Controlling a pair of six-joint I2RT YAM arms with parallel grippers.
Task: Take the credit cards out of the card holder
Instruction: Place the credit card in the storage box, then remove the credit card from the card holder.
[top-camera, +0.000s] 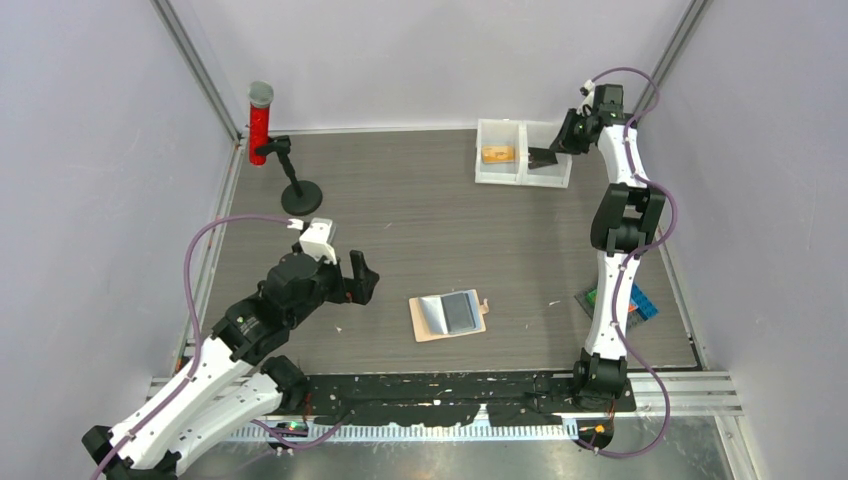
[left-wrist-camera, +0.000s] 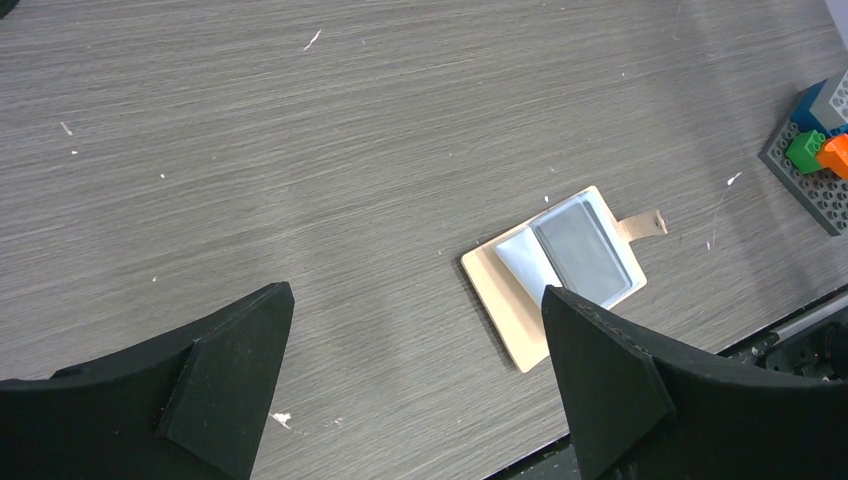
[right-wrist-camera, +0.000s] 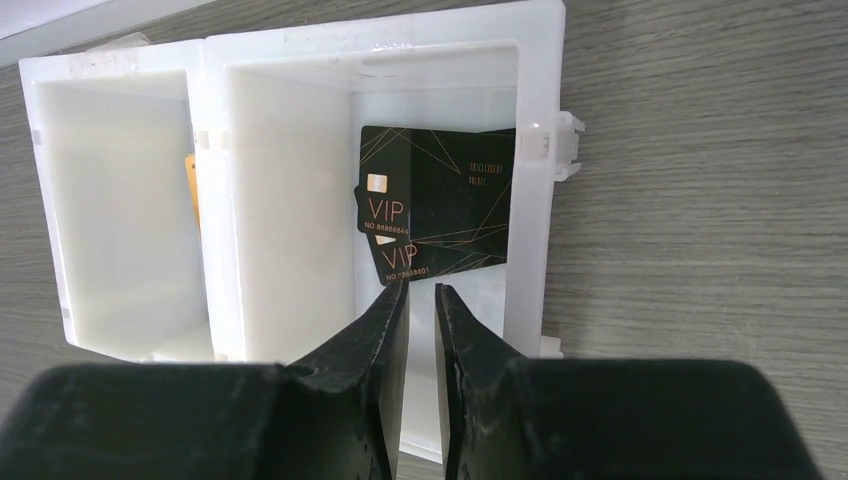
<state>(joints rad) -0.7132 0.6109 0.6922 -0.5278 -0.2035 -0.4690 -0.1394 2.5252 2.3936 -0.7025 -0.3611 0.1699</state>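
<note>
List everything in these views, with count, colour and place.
card holder: one, tan with grey pockets, lying open on the near middle of the table
credit cards: two, black, overlapping in the bin's right compartment
bin: one, white, two compartments, far side of the table
card: one, orange-tan, bin's left compartment
cylinder: one, red with grey cap, far left corner
stand: one, black, round base, beside the cylinder
brick plate: one, dark grey with coloured bricks, right edge
table: one, grey wood grain
left gripper: black fingers wide apart, left of the card holder
right gripper: black fingers barely parted, over the cards
</note>
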